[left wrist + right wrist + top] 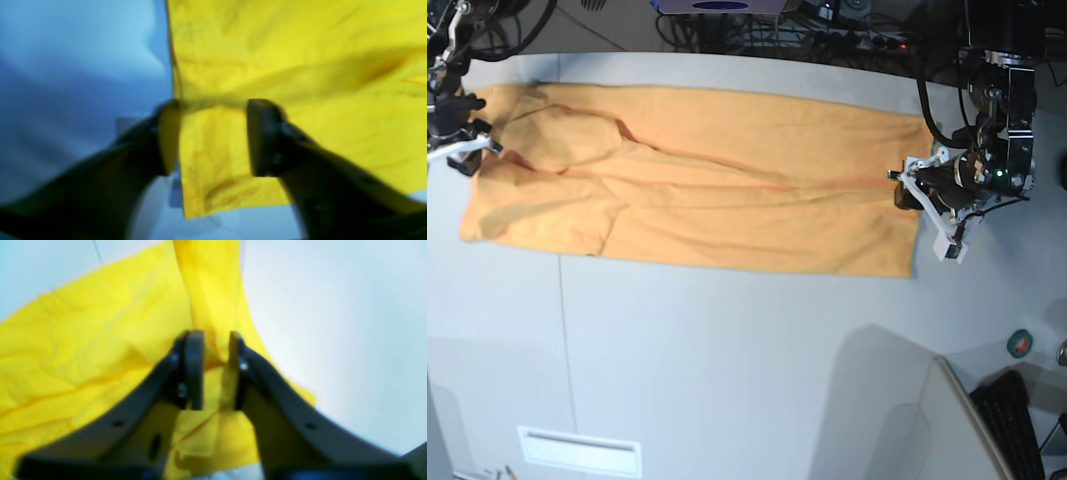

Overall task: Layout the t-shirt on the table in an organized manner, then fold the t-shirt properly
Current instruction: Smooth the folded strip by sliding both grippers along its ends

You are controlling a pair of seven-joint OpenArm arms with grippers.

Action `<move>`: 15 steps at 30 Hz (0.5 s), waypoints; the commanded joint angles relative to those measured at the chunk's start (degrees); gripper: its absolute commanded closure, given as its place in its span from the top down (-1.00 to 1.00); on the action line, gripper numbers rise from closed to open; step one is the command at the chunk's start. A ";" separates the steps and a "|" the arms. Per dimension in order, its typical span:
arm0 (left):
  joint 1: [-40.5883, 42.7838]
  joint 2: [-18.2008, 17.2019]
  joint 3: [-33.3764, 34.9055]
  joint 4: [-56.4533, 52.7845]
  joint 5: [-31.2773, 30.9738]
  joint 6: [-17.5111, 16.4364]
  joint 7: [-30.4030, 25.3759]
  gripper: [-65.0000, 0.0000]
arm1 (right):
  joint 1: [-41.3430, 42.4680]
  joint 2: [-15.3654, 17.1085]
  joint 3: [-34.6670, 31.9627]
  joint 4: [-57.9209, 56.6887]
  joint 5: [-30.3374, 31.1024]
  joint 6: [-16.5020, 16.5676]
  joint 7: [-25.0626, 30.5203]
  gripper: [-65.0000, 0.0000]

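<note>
The orange-yellow t-shirt (707, 190) lies stretched out lengthwise across the far half of the white-grey table (747, 360). At the shirt's right end my left gripper (905, 190) is low on the cloth. In the left wrist view its fingers (263, 136) stand wide apart, open, with the shirt's edge (213, 160) loose between them. At the shirt's left end is my right gripper (472, 155). In the right wrist view the right gripper (215, 370) is parted a little, and a bunched ridge of the shirt (100, 340) sits in the narrow gap.
A thin dark seam (560, 330) runs down the table's left part, and a white slot plate (577, 450) sits near the front edge. A green roll (1021, 343) and a dark keyboard (1017, 420) lie off the front right corner. Cables (827, 30) run along the back.
</note>
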 commanded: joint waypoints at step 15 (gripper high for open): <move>1.02 3.25 -8.60 6.81 -0.01 -0.41 -1.20 0.55 | 5.24 3.11 -8.58 -9.46 0.42 0.06 1.79 -1.00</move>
